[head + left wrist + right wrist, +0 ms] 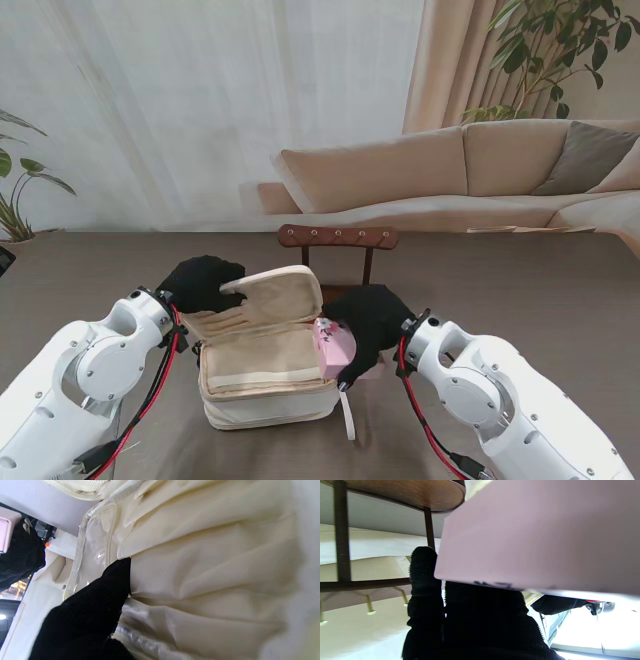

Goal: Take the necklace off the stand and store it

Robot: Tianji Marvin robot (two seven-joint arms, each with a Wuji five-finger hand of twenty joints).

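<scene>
A cream fabric storage bag (pixel 265 370) stands open in front of me, its lid (pixel 262 295) tipped up. My left hand (pixel 200 282), in a black glove, is shut on the lid's left edge; in the left wrist view one finger (pixel 100 597) presses into the cream lining (pixel 200 567). My right hand (pixel 370 320) is shut on a small pink box (pixel 335 345) at the bag's right rim, and that box (pixel 532 542) fills the right wrist view. Behind the bag stands the wooden necklace stand (pixel 338 237). I see no necklace on its pegs (pixel 371 611).
A white strap (pixel 348 415) hangs from the bag's right side toward me. The dark table (pixel 520 290) stretches to both sides. A beige sofa (pixel 480 170) and curtains lie beyond the far edge, with plants at the far left and far right.
</scene>
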